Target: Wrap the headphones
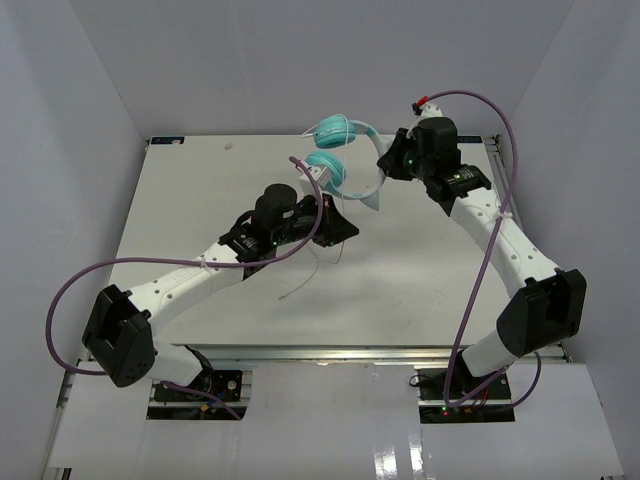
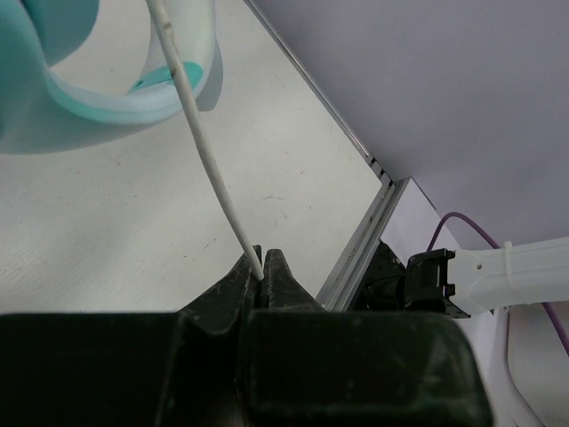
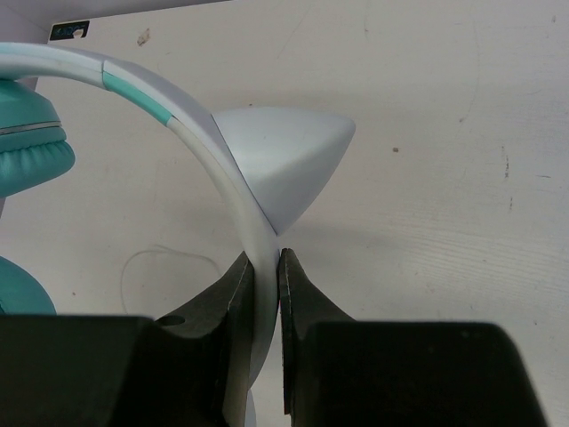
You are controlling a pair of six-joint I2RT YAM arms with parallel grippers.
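Wrapping looks barely begun: at the bench's (image 1: 200, 200) twelve o'clock side, the right gripper (image 3: 265, 262) pinches the headphones' (image 1: 338, 152) headband (image 3: 191, 124) while the left gripper (image 2: 264, 263) clamps the cord (image 2: 209, 169), with no coils visible.

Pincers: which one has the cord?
The left pincer: it is shut on the thin white cord. The right pincer grips the pale headband instead.
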